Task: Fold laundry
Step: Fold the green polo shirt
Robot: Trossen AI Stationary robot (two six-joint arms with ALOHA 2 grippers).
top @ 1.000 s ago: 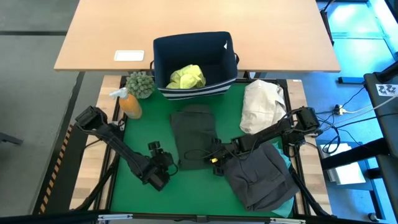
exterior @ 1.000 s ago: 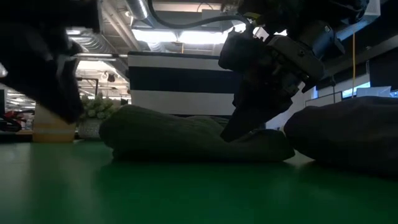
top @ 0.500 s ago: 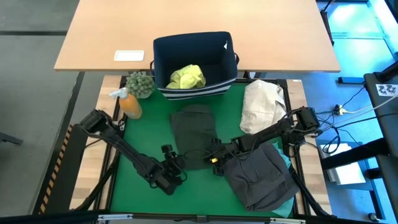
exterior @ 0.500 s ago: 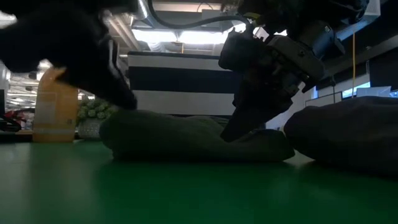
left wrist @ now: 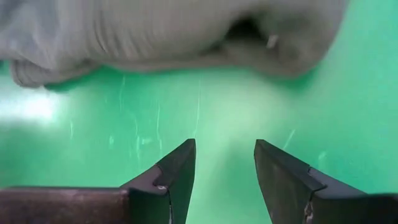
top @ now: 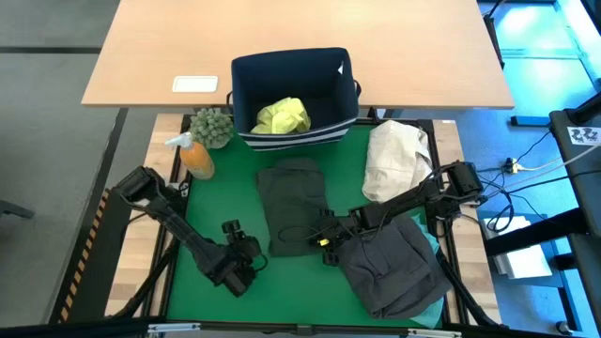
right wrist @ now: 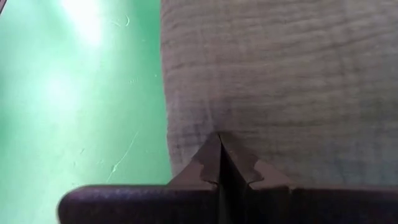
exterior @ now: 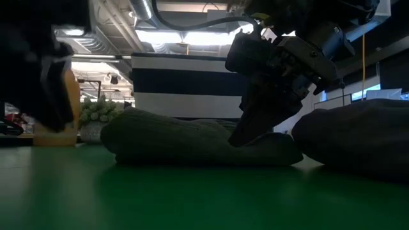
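A folded dark olive garment (top: 293, 202) lies flat on the green mat (top: 216, 207); it also shows in the low view (exterior: 192, 137). My right gripper (top: 315, 236) is shut, its tips on the garment's near right corner. My left gripper (top: 252, 248) hovers open over bare mat just off the garment's near left edge (left wrist: 174, 37), with nothing between its fingers (left wrist: 176, 177). A charcoal grey garment (top: 394, 268) lies crumpled at the near right, with a turquoise edge (top: 435, 246) showing under it. A yellow-green shirt (top: 282, 115) sits in the navy bin (top: 246, 89). My right gripper has its shut fingertips (right wrist: 219, 163) on the olive garment's ribbed top layer (right wrist: 249, 124), close to its edge near the near right corner. The fingers come slanting down from the table's right (exterior: 246, 131). The garment lies flat on the mat. I cannot tell whether any cloth is caught between the tips.
A cream-beige cloth bundle (top: 396, 160) lies at the far right. An orange spray bottle (top: 195, 158) and a small green plant (top: 211, 127) stand at the far left corner. Bare green mat spreads along the left and near sides.
My left gripper swung toward the table's right, up to the olive garment's near edge, then drew back to the left to about where it started, staying open. The garment has not moved.
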